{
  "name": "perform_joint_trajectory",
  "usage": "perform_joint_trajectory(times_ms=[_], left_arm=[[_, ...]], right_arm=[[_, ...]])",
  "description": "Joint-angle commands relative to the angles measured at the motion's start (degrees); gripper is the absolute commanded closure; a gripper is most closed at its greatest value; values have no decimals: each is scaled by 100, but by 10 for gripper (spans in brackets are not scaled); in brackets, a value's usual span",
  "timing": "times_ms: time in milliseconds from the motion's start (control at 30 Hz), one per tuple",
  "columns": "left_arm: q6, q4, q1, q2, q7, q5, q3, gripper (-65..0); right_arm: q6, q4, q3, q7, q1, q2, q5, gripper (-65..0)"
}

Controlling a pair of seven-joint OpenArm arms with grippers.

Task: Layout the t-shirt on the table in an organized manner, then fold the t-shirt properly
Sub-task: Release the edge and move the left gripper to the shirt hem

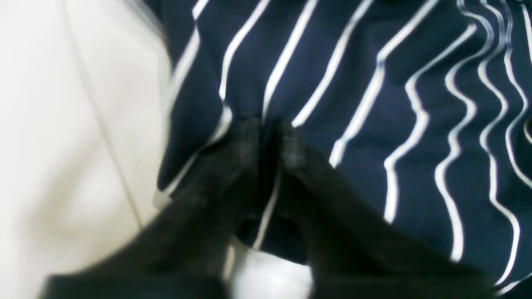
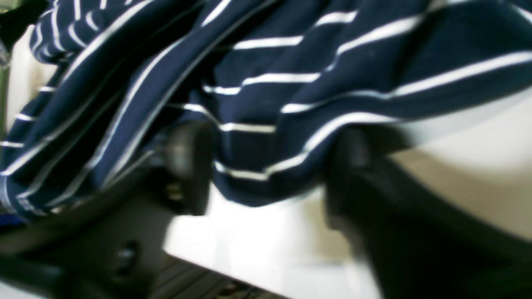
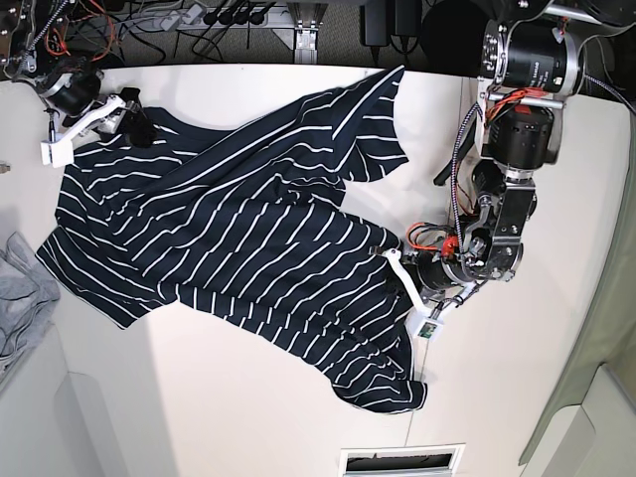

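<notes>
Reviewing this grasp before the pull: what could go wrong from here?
1. The left hand is shut on only a thin pinch of the t-shirt, near its edge, so it may slip out under tension.
2. The right hand has fabric between open fingers; if the left pulls first, that corner stays loose.
3. The shirt lies skewed and wrinkled on the table; uneven pulling may bunch it further.

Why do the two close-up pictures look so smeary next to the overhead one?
Left wrist view: the dark end effector is smeared and out of focus, pinched shut on the t-shirt, whose stripes are a bit sharper. Right wrist view: heavy blur, with soft stripes and the end effector fingers mere dark shapes. Base view: sharp and evenly lit, with the shirt crisp against the white table.
</notes>
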State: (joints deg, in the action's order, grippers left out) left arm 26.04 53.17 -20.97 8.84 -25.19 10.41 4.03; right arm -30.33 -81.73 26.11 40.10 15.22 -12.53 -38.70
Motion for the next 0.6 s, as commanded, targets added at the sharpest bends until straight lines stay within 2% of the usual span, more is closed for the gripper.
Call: perform_joint_trajectory(times_ms=[0,67,100,300,433,567], left_arm=[[-15,72,-157,90,76,-28,-17,0],[-17,72,-157,197,72,-22,-17,0],[-59,72,-160,278,52,-22,-20,0],[-129,76,-238,789,-4,-22,-20,0],[240,76,-267,986,-212,7,-20,0],[533,76,-269,1023,-210,57,-17,0]], right_arm=[[11,-44,13,-42,-59,-63,37,-229],[9,-44,11,-68,-179,-63,107,-39],[4,-44,11,-61,-247,-63,153,0],[-13,-57,105,210,-535,-341,160,0],[-15,-55,254,136,-535,-697,160,0],[-15,-55,264,-63,-575,-933,168,0]])
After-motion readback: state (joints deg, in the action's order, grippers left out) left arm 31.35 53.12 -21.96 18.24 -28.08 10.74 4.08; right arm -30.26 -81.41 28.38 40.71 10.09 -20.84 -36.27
